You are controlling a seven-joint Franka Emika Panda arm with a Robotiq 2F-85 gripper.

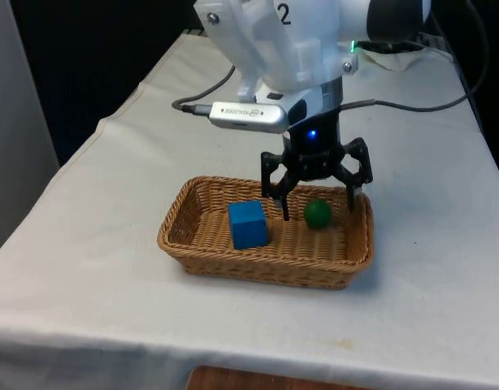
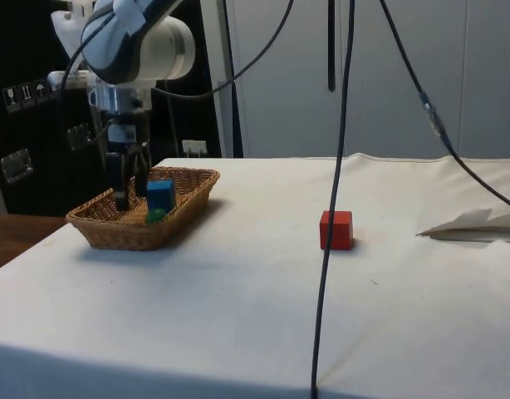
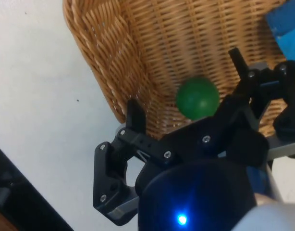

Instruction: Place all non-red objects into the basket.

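Inside the brown wicker basket we see a green ball lying on the woven floor, and a blue block sits near it, toward the front view's left. Our black gripper hangs just above the ball with its two fingers spread wide and nothing held between them. Well apart from the basket, a red block sits by itself on the white tablecloth.

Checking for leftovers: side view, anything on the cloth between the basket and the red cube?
Nothing. In the side view the white cloth is bare between the wicker basket and the red cube; a hanging black cable merely crosses in front.
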